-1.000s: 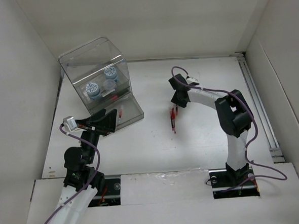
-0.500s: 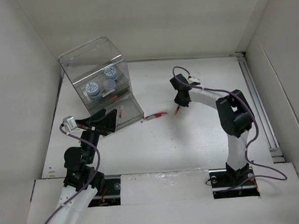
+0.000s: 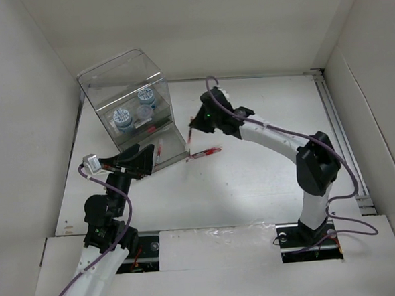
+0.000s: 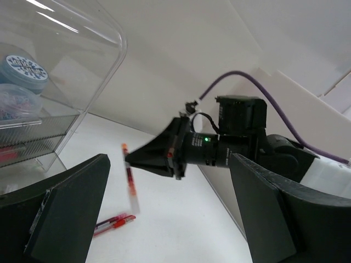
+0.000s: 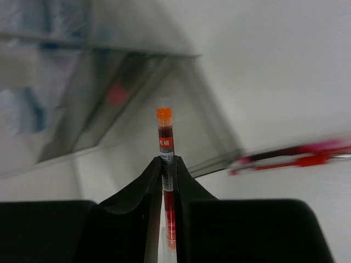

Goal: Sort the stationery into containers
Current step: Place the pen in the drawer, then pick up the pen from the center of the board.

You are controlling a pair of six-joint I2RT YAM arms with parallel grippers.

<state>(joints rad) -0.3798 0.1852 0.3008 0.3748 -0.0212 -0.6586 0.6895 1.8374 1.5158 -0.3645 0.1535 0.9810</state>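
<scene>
Pens are in three places. The right tool (image 5: 169, 163) is clenched on one thin red pen (image 5: 166, 143), whose orange end sticks out past the fingertips, near the right front corner of the clear organiser box (image 3: 131, 105). Two more red pens (image 3: 204, 153) lie on the counter (image 3: 253, 178) just beside that corner. Blue-and-white rolls (image 3: 123, 117) and more pens sit inside the box. The left tool (image 3: 143, 161) hangs released at the box front.

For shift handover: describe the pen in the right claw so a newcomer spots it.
Find the clear organiser box at far left. Just right of it, the right claw pinches one thin red pen, orange-tipped, in the air. The other red pens lie flat.
</scene>
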